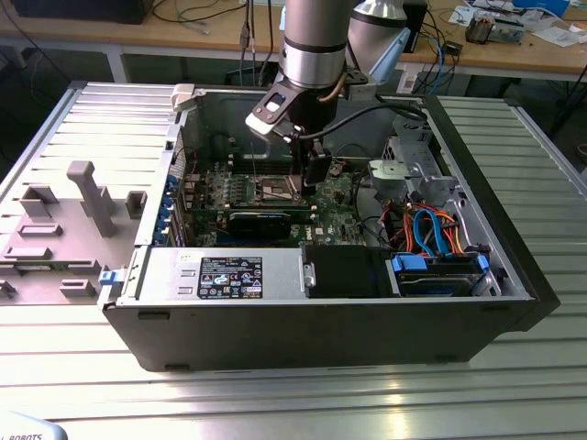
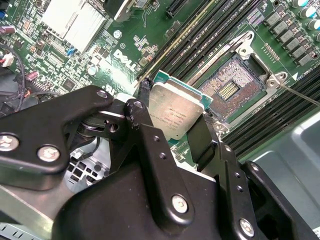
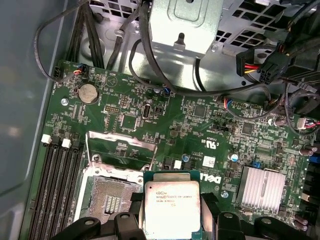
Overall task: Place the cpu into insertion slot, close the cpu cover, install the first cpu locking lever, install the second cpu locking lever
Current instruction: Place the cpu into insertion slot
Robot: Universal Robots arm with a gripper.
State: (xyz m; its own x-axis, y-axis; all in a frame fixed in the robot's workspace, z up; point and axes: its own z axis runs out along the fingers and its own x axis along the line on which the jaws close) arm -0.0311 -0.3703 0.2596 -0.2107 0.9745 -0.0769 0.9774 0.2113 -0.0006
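A: What did we have in the jaws?

B: Our gripper (image 2: 176, 107) was clamped on the chip (image 2: 175, 119), a finger on each of two opposite edges, with the metal top showing in both wrist views.

A: And the socket (image 3: 110, 200)?

B: It was just beside the chip, not under it. It lay bare, with the cover (image 3: 120, 138) swung up off it, on the green board (image 3: 200, 120) inside the open case (image 1: 321, 321).

A: So we judged the placing not yet done?

B: Yes. We reckoned it wanted the chip kept level, squared to the socket's rim and lowered straight, never dragged across the contacts.
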